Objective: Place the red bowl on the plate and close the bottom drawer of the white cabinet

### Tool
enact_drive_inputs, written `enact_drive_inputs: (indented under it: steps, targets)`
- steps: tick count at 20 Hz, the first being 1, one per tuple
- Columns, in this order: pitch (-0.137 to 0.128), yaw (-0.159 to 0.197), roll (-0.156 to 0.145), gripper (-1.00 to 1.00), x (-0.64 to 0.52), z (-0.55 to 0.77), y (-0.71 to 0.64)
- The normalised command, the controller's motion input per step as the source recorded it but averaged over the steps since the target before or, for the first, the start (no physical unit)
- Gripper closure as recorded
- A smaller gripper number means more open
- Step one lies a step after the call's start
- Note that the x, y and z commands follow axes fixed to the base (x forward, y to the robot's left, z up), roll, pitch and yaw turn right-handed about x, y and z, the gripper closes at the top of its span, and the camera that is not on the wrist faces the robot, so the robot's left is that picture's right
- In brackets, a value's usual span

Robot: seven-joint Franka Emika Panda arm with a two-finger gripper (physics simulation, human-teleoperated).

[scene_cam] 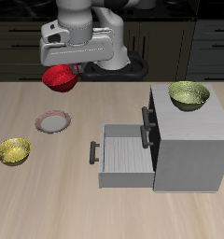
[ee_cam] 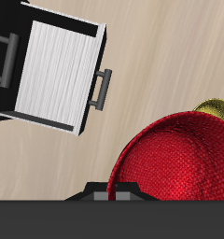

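The robot's hand pinches the rim of the small glossy red round bowl, which hangs tilted in the air above the wooden desk, behind the small flat plate with a reddish-brown rim. The plate lies bare on the desk, well apart from the white cabinet. The cabinet's light grey bottom drawer stands pulled out, its dark bar handle facing the plate. One yellow-green bowl sits near the plate; another rests on the cabinet.
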Motion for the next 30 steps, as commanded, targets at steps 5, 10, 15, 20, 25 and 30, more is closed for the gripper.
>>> enact_drive_inputs:
  steps: [5, 10, 15, 20, 25, 30]
  targets:
    - [-0.011, 0.022, -0.013, 1.0, -0.06, 0.0, -0.17]
    - [-0.003, -0.01, -0.047, 1.0, -0.12, -0.04, -0.31]
    - [-0.003, -0.007, -0.044, 1.0, -0.15, 0.04, -0.24]
    - [-0.015, -0.014, -0.044, 1.0, -0.17, 0.1, -0.28]
    - [-0.003, -0.011, -0.03, 1.0, -0.19, 0.01, -0.24]
    - [0.047, -0.044, 0.024, 1.0, -0.23, -0.12, -0.07]
